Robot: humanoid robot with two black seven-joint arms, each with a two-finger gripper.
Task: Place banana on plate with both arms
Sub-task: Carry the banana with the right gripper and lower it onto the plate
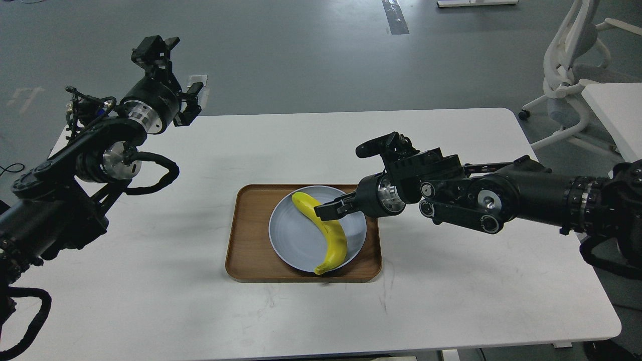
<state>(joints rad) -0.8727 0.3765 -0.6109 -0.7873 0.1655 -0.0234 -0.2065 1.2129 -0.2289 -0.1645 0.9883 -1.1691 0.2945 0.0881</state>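
Observation:
The yellow banana (332, 236) lies across the right half of the pale blue-grey plate (291, 235), its lower tip reaching over the plate's front rim. My right gripper (322, 212) comes in from the right and is open at the banana's upper part, low over the plate. My left gripper (156, 46) is raised high past the table's far left corner, far from the plate, with its fingers apart and empty.
The plate sits on a rectangular brown wooden tray (248, 250) in the middle of the white table (451, 301). A white office chair (572, 65) and a second white table (617, 110) stand at the right, beyond the table's edge.

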